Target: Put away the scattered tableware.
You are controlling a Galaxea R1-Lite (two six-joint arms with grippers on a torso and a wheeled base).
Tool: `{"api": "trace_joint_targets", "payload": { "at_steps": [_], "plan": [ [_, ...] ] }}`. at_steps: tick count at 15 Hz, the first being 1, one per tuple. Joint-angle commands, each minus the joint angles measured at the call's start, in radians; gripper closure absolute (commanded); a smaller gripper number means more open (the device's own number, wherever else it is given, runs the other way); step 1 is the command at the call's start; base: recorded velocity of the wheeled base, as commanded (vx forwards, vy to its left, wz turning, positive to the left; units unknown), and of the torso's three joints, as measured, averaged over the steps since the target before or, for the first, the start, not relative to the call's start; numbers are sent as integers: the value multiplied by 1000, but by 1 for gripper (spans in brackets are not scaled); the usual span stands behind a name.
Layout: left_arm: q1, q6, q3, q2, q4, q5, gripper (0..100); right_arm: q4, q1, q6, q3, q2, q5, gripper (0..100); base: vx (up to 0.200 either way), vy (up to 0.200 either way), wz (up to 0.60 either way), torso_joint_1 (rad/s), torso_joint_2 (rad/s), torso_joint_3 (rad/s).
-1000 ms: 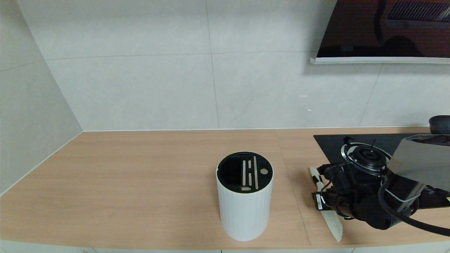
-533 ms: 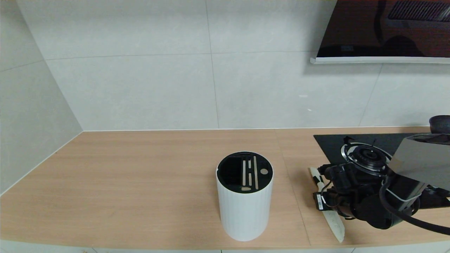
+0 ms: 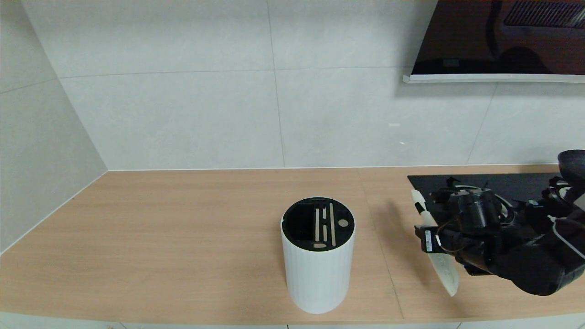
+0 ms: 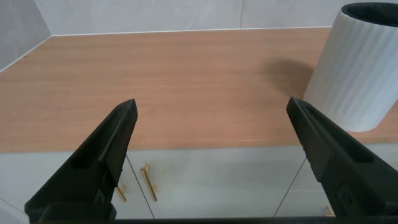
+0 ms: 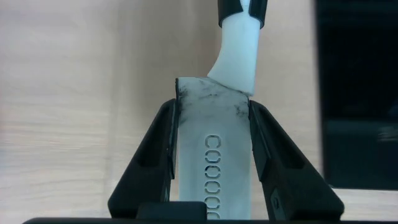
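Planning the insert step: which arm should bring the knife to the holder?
Right. Its gripper is shut on the knife, to the right of the holder. The left gripper is open and empty.

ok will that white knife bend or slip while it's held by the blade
Likely stiff: the knife blade looks straight in the jaws. They pinch its thin edges, so it might twist or slip; the long handle beyond adds leverage.

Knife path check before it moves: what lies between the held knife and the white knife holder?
Bare wooden countertop; head view shows nothing between knife and holder.
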Motion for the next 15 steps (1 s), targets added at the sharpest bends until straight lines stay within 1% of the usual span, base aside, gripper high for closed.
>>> {"api": "trace_joint_targets", "payload": {
  "at_steps": [1,6,8,10,11,12,14,15],
  "plan": [
    [0,2,0,0,0,0,0,-3,10,-6,32,-103,5,100,0,0,0,0,0,0],
    [0,3,-9,0,-8,-3,0,-5,27,-5,29,-121,3,100,0,0,0,0,0,0],
    [0,2,-93,8,6,-12,0,-3,35,-5,26,-132,3,100,0,0,0,0,0,0],
    [-12,2,-113,46,33,-37,0,-3,45,-5,24,-137,3,100,0,0,0,0,0,0],
    [-35,-3,-139,114,53,-112,0,0,50,-5,26,-149,3,100,0,0,0,0,0,0],
    [-40,-9,-166,170,58,-144,0,5,53,-3,26,-157,3,100,0,0,0,0,0,0],
    [-41,-43,-282,354,56,-206,0,24,55,-5,-13,-187,5,100,0,0,0,0,0,0],
    [-55,-52,-342,472,53,-276,0,67,55,-5,-57,-201,5,100,0,0,0,0,0,0]
  ]
}}
